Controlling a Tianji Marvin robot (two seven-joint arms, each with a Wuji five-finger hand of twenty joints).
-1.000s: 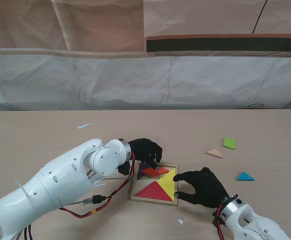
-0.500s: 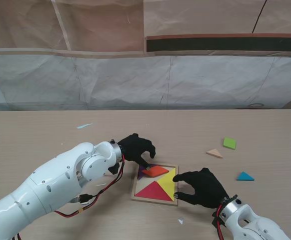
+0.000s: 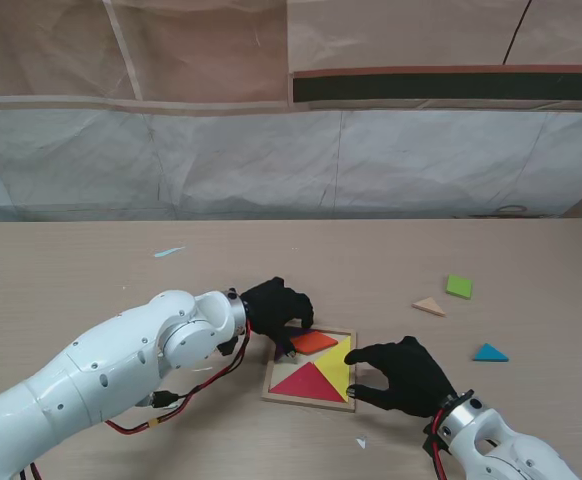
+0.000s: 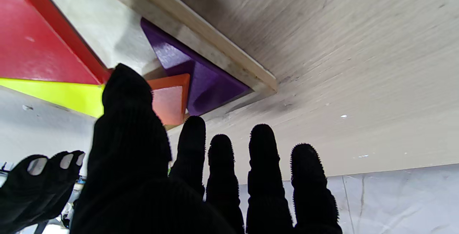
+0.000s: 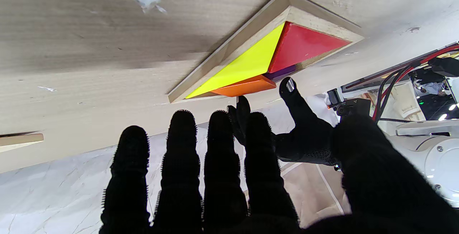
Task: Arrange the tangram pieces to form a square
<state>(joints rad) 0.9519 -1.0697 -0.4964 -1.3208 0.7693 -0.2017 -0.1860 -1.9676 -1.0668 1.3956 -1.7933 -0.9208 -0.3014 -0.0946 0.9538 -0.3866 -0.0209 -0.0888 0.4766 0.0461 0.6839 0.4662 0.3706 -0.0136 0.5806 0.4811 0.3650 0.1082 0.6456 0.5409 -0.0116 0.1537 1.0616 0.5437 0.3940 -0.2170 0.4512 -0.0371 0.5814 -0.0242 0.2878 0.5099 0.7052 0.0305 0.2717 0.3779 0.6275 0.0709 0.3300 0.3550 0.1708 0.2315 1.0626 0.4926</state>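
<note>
A wooden tray holds a red triangle, a yellow triangle, an orange piece and a purple piece. In the left wrist view the orange piece rests partly on the purple one. My left hand hovers at the tray's far left corner, open, thumb next to the orange piece. My right hand is open, fingers spread, at the tray's right edge. A green square, a tan triangle and a blue triangle lie loose to the right.
Red and black cables hang under my left forearm, near the tray's left side. Small paper scraps lie at the far left and near me by the tray. A papered wall closes the table's far edge.
My left hand has opened wider at the tray's far left corner, beside the orange piece that now lies in the tray. The right hand has stayed put.
</note>
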